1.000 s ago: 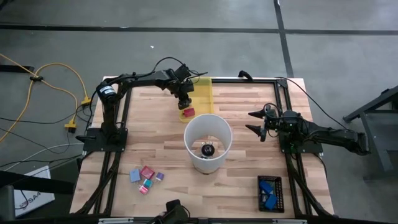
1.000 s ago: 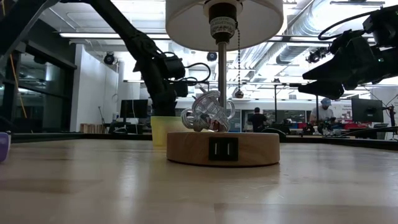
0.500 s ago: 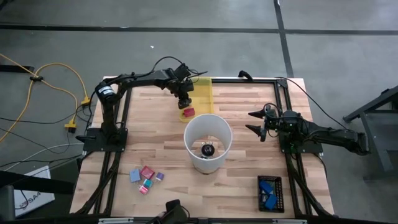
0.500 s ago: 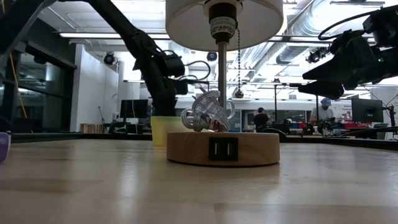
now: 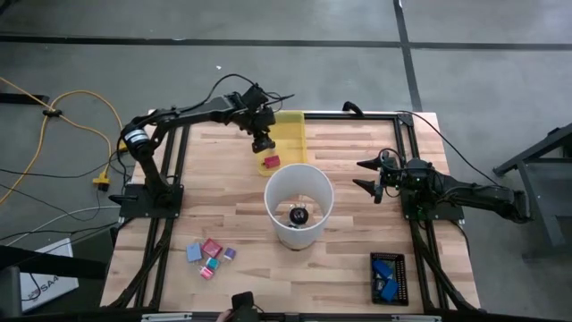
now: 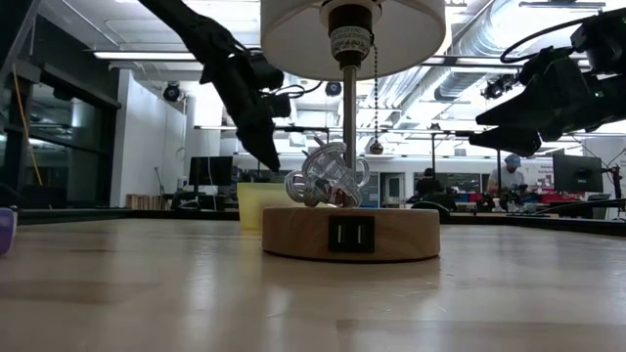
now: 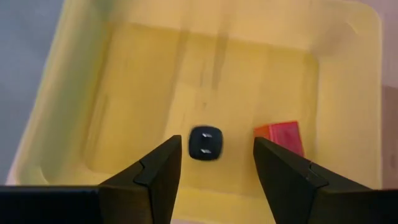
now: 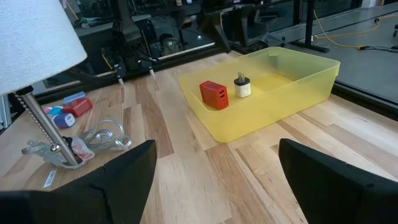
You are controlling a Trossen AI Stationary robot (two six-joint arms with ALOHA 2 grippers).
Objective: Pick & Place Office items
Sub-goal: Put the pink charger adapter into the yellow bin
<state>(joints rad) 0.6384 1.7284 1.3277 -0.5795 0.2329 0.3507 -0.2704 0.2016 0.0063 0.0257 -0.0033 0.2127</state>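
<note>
The left gripper (image 5: 262, 143) hovers with fingers parted and empty over the yellow tray (image 5: 290, 130) holding a red block (image 5: 271, 162), while the right gripper (image 5: 365, 175), fingers wide open, waits at the tabletop's right.

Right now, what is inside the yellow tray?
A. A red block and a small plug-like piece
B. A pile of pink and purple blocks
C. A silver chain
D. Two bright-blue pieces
A. The right wrist view shows a red block and a small plug-like piece sitting inside the yellow tray, and the left wrist view looks down on the same two things between the left end effector's open fingers.
</note>
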